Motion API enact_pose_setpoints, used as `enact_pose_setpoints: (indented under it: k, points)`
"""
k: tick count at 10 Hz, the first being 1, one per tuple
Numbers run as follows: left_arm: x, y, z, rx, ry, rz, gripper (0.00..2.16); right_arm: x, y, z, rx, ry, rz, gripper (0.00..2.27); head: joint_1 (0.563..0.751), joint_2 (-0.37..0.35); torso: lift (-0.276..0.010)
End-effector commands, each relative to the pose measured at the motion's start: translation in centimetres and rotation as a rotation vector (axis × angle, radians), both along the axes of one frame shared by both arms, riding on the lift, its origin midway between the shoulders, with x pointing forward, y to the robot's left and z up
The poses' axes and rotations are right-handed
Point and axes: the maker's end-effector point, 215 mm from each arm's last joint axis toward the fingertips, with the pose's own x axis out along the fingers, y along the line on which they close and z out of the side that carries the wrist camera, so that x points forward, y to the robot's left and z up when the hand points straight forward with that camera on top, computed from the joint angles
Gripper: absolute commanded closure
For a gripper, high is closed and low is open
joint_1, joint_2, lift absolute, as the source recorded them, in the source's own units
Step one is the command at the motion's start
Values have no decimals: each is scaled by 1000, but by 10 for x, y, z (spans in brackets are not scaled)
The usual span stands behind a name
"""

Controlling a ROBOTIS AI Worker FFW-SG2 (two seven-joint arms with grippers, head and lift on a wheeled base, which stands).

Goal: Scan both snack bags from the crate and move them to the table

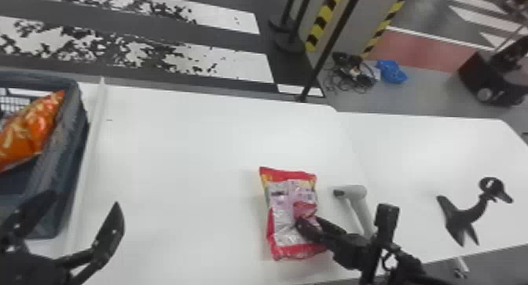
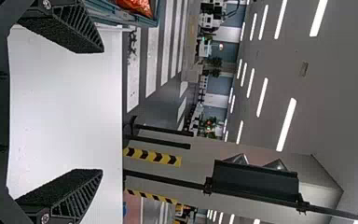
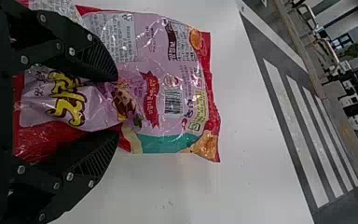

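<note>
My right gripper (image 1: 308,223) is over the table by the right, pinching a fold of the red and pink snack bag (image 1: 281,209), whose back side with a barcode faces up. In the right wrist view, that bag (image 3: 168,60) bunches up between the two fingers of the right gripper (image 3: 118,106). The orange snack bag (image 1: 29,127) lies in the grey-blue crate (image 1: 59,162) at the far left. Just right of the crate, my left gripper (image 1: 83,200) stands open and holds nothing; the left wrist view shows the left gripper (image 2: 102,111) with its fingers wide apart.
A light grey handheld scanner (image 1: 355,198) lies immediately right of the red bag. Farther right, a black stand (image 1: 463,215) rests on the adjoining white table (image 1: 412,147). A raised edge (image 1: 88,158) runs along the crate's right side.
</note>
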Motion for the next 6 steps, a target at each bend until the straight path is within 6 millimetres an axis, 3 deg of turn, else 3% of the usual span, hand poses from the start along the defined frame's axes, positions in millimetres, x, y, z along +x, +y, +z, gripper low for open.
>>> enact_pose_setpoints:
  k: [1,2,4,6]
  points:
    - [1,0,-3,1,3,0,76,-7,2,-7,23,38,-9,2243,695,-350,-87]
    - [1,0,-3,1,3,0,76,-13,2,-9,58,68,-31,2243,695,-350,-87]
    - [1,0,-4,2,4,-1,76,-12,7,6,92,60,-36,2243,695,-350,-87]
    - [1,0,-4,1,6,0,76,-9,17,59,121,-5,-13,2243,695,-350,-87]
